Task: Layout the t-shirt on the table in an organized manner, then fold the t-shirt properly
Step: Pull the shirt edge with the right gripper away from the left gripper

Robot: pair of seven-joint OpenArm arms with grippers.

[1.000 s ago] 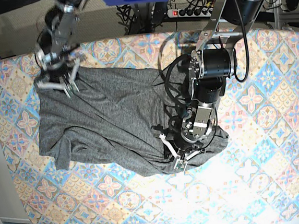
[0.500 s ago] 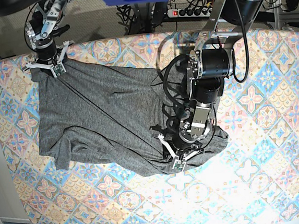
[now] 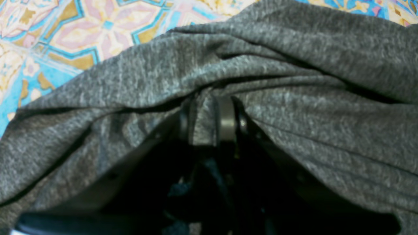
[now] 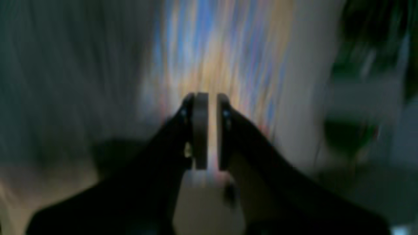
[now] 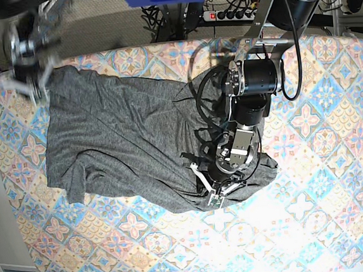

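Lying rumpled across the table [image 5: 331, 97], the t-shirt [image 5: 125, 141] looks like thin, floppy jersey: light, limp, likely to drape and stretch wherever it is pulled, so I'd judge its corners and hems the sensible places to pinch. On the base view's left, the right gripper [image 5: 31, 76] is a blur at the far corner of the cloth; its wrist view shows the jaws nearly together with only a slit of light between them and no fabric there. A second ago that gripper sat lower, on the shirt's upper edge; since then it has swung outward and the corner has spread with it. Further right, the left gripper [image 3: 210, 120] stays clamped on a fold of grey cloth, hardly shifted
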